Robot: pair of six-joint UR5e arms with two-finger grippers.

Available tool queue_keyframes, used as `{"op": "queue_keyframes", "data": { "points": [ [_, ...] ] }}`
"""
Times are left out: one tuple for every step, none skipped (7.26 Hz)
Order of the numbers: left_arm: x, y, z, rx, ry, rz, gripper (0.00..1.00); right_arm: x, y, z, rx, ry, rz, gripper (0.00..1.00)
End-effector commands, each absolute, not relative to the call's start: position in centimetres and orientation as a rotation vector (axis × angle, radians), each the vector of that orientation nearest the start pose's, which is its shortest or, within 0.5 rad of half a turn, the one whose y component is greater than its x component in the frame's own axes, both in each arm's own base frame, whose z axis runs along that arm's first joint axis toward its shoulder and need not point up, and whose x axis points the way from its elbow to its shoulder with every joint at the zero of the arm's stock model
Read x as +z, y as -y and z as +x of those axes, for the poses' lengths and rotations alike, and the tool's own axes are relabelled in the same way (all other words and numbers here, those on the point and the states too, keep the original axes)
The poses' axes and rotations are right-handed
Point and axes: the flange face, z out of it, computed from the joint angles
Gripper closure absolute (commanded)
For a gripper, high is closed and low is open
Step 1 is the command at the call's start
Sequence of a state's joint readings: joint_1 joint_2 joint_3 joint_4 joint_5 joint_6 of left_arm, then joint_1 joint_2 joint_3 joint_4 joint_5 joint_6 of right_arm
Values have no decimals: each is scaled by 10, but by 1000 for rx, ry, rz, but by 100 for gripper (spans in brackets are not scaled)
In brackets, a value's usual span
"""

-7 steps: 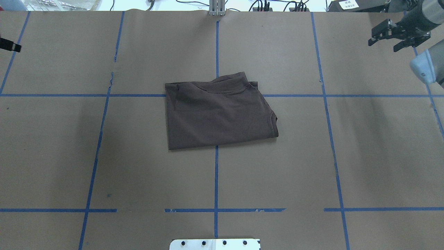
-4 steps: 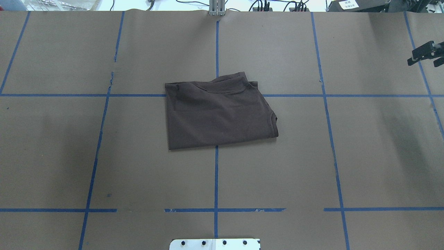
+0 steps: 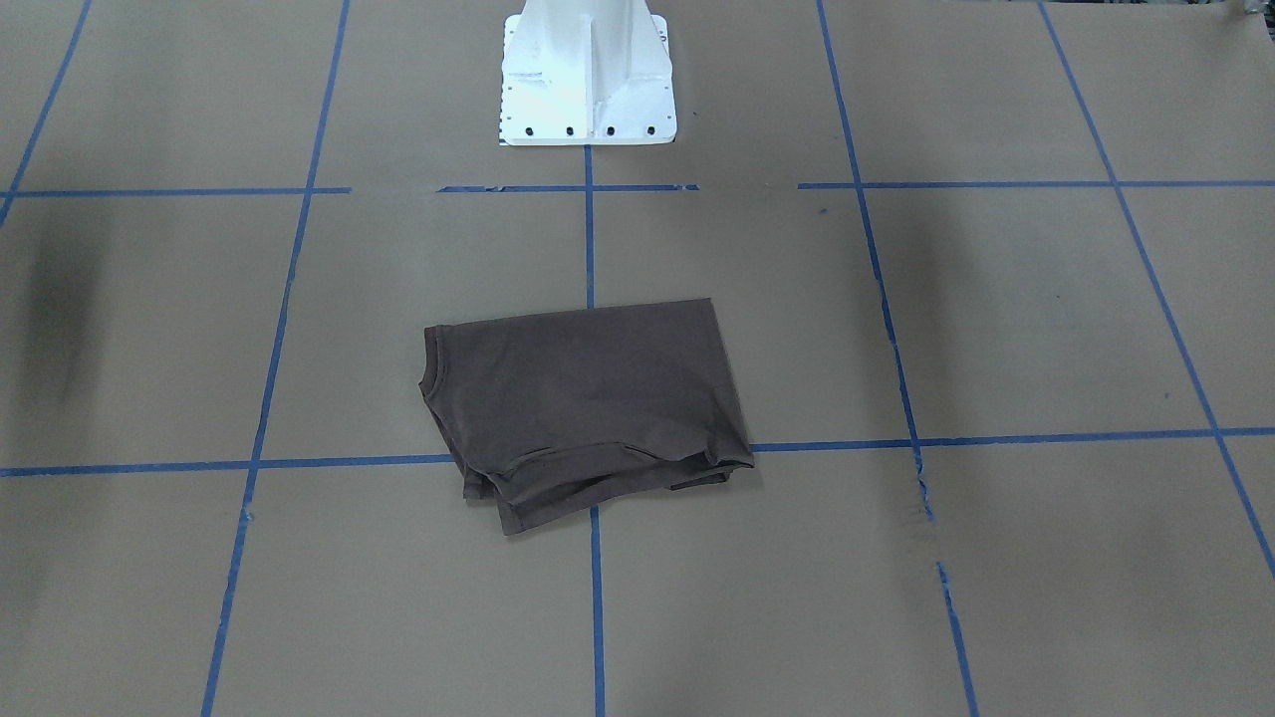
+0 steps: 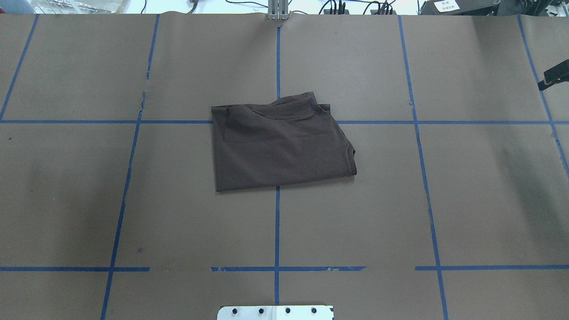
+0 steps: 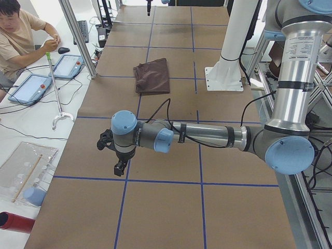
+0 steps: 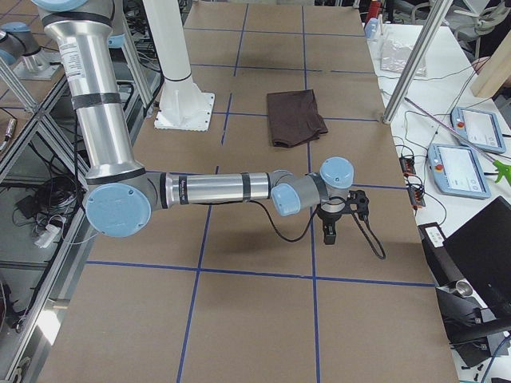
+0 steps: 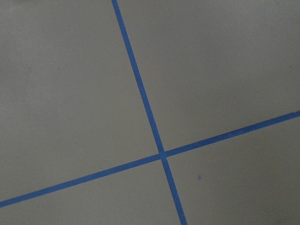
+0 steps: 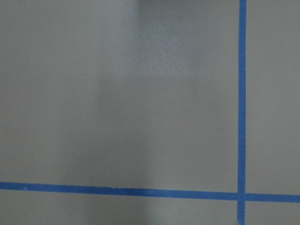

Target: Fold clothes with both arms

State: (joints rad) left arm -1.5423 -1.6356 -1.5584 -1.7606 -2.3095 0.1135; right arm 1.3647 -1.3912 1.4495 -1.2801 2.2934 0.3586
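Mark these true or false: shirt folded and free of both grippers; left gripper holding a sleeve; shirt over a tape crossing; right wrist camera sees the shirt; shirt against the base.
1. The shirt lies folded, touching neither the left gripper nor the right gripper. True.
2. The left gripper holds a sleeve. False: it hangs over bare paper, far from the shirt.
3. The shirt covers a crossing of tape lines. True.
4. The right wrist camera shows the shirt. False: it shows only paper and tape lines.
5. The shirt lies against the base. False: bare paper separates them.
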Motion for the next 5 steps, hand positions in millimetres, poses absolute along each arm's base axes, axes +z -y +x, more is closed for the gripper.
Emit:
{"op": "queue_keyframes", "data": {
  "points": [
    [613, 531, -53, 170, -717, 256, 0, 594, 570, -52, 19, 775, 111, 0],
    [618, 532, -52, 163, -724, 243, 0, 591, 562, -50, 19, 796, 103, 0],
    [624, 530, -52, 158, -725, 229, 0, 594, 561, -52, 19, 799, 93, 0],
    [625, 528, -52, 149, -727, 204, 0, 595, 559, -51, 21, 804, 87, 0],
    [630, 526, -52, 140, -728, 174, 0, 597, 557, -53, 22, 830, 65, 0]
  ]
}}
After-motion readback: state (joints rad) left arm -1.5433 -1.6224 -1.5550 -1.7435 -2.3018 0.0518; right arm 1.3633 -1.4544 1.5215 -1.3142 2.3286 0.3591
